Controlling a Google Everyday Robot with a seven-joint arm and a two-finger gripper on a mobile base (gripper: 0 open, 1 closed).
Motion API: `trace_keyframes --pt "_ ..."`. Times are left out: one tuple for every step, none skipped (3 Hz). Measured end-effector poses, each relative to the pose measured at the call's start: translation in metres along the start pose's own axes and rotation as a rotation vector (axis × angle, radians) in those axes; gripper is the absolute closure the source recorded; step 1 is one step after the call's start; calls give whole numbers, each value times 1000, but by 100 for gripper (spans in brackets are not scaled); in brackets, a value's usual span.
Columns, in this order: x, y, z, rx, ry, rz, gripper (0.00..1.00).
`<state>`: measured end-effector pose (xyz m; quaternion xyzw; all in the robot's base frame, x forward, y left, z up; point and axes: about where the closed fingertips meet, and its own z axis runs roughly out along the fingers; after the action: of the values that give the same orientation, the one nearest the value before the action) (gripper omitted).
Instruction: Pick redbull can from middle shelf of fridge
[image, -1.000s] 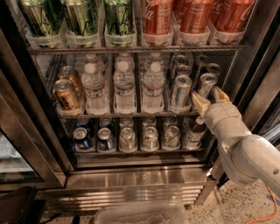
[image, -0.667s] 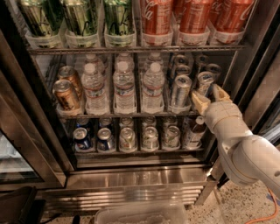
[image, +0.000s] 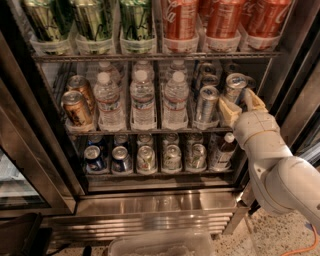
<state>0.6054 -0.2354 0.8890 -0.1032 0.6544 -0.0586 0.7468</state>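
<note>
The fridge (image: 45, 150) stands open with three wire racks. The middle shelf (image: 150, 131) holds copper cans (image: 75, 107) at the left, water bottles (image: 143, 100) in the middle and slim silver redbull cans (image: 206, 102) at the right. My gripper (image: 241, 103) is at the right end of this shelf. Its cream fingers (image: 228, 111) stand on either side of the rightmost front redbull can (image: 235, 84) and press on its lower body. That can leans slightly. My white arm (image: 280, 175) comes in from the lower right.
The top rack holds green cans (image: 92, 22) and red cans (image: 180, 20). The bottom rack holds short cans (image: 146, 159) and a small bottle (image: 220, 152). The dark door frame (image: 295, 75) is close at the right. A clear tub (image: 165, 245) sits on the floor below.
</note>
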Motion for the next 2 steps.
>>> trace_keyframes --pt "-9 -6 -13 18 -3 -36 100" --pt "-17 -18 -29 45 -8 -83 100"
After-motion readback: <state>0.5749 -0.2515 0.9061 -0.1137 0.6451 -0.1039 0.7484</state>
